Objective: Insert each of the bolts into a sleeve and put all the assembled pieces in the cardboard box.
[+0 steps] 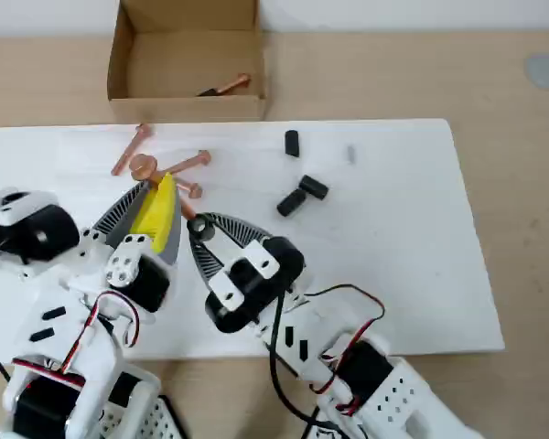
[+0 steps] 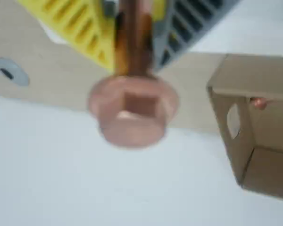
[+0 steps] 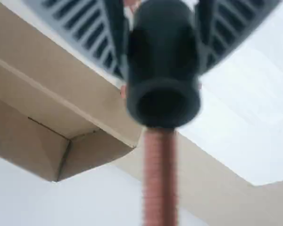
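Over the white board (image 1: 393,274) on the table (image 1: 517,174), the left jaws clamp a copper bolt (image 2: 132,110), its head among loose bolts (image 1: 188,163). Just to the right, the right jaws grip a black sleeve (image 3: 162,70) with a threaded shaft at its mouth. One assembled piece (image 1: 227,87) lies in the cardboard box (image 1: 119,64); three spare sleeves (image 1: 313,187) lie farther right.

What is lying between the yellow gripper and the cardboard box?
Loose copper bolts lie on the white board between the left gripper and the cardboard box, as the high view shows.
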Controlling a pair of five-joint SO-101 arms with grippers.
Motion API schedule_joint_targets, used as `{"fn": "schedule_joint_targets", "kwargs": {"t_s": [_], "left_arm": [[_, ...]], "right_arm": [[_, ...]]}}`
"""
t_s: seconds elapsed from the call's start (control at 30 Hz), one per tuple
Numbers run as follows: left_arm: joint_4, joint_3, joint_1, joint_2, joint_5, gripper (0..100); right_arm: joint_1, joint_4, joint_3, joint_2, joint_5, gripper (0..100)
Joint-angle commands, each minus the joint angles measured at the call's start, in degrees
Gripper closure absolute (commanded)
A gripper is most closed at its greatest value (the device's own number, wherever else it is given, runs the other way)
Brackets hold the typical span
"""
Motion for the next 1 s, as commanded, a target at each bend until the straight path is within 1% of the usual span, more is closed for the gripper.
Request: {"fn": "schedule_joint_targets", "kwargs": {"t_s": [0.0, 0.1, 0.17, 0.37, 0.53, 0.73, 0.87, 0.97], "left_arm": [[2.55, -5.27, 2.55, -0.4, -0.62, 100], [6.07, -6.24, 5.98, -0.4, -3.08, 100], [6.77, -6.15, 7.56, -0.4, -4.13, 100], [6.33, -6.07, 7.65, -0.48, -4.48, 100], [6.15, -6.15, 7.3, -0.48, -8.79, 100], [-0.62, -4.48, 0.09, -0.57, -8.35, 100], [-2.29, -1.76, 0.09, -1.8, -8.26, 100], [-3.25, 0.53, 1.93, -5.14, -7.38, 100]], "right_arm": [[-0.75, -1.41, -0.4, -1.1, -0.7, 98.8], [-0.75, -1.32, -0.4, -1.1, -0.7, 98.8], [-0.75, -1.32, -0.48, -1.1, -0.7, 98.8], [-0.66, -1.32, -0.66, -1.1, -0.7, 98.8], [-0.57, -1.23, -0.75, -1.1, -0.7, 98.8], [-0.57, -1.23, -0.75, -1.1, -0.7, 98.8], [-0.57, -1.23, -0.75, -1.1, -0.7, 98.8], [-0.57, -1.23, -0.75, -1.1, -0.7, 98.8]]}}
